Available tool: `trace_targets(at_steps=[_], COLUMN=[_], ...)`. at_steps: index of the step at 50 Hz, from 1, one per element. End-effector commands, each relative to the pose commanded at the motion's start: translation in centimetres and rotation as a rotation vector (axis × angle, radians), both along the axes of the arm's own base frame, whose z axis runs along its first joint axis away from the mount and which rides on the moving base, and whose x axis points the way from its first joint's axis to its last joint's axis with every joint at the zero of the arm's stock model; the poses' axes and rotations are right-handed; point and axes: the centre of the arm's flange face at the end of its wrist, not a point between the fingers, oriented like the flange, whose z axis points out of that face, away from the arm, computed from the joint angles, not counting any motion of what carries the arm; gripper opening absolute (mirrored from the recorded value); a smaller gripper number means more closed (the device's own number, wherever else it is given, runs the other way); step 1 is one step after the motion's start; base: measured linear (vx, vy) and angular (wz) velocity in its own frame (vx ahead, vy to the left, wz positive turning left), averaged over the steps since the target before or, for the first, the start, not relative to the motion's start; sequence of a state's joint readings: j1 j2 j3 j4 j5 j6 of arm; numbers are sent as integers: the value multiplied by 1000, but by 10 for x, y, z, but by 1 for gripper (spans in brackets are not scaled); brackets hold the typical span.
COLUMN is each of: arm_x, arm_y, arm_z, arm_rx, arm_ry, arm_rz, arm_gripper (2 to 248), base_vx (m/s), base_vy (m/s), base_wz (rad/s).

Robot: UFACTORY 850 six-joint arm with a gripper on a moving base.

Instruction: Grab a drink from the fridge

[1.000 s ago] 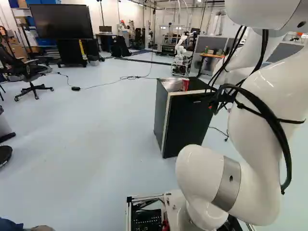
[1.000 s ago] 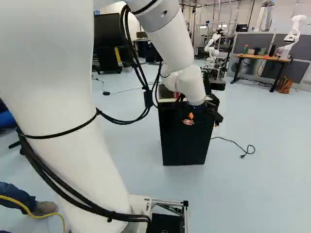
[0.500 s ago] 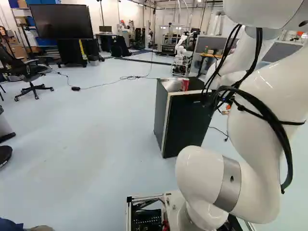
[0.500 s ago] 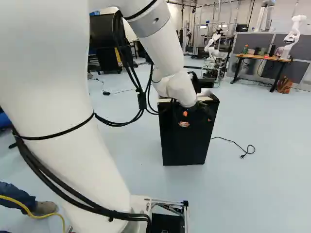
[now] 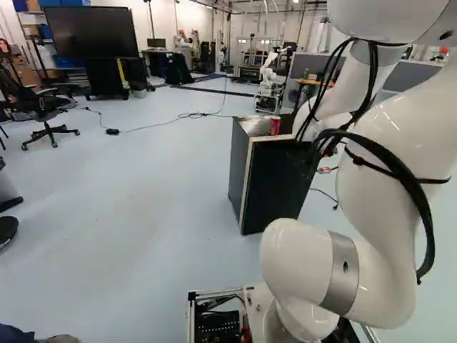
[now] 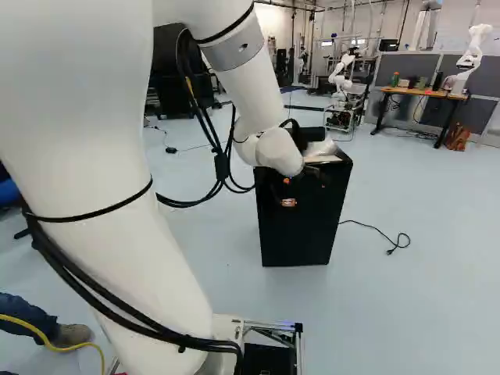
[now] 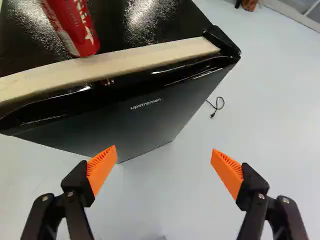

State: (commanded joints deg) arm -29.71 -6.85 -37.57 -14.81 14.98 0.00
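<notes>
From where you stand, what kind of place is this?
Likely a robotics lab or workshop: another robot arm on a workbench, a wheeled robot beyond the fridge, and a large screen.

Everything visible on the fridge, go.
Small, boxy fridge, upright on the floor. Black, with a flat, dark door that looks shut. A pale strip runs along the door's top and one side; the door's upper edge is glossy and curved. The textured top reflects light and looks like hard plastic or coated metal. A red can stands on top near the front edge. A thin black cable trails beside it. The open claw is in front; I can't confirm contact.
</notes>
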Motion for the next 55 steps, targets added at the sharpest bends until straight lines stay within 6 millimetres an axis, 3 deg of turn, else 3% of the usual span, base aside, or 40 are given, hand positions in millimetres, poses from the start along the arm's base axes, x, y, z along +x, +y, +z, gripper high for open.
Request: trace_targets(at_steps=[28, 55], arm_x=[13, 23], arm_y=[42, 43], arm_z=[-18, -45], arm_rx=[-35, -15], arm_ry=[-115, -105], arm_rz=[159, 177], arm_gripper=[247, 247], base_vx=[0, 0], base_vy=[0, 0], base_wz=[0, 0])
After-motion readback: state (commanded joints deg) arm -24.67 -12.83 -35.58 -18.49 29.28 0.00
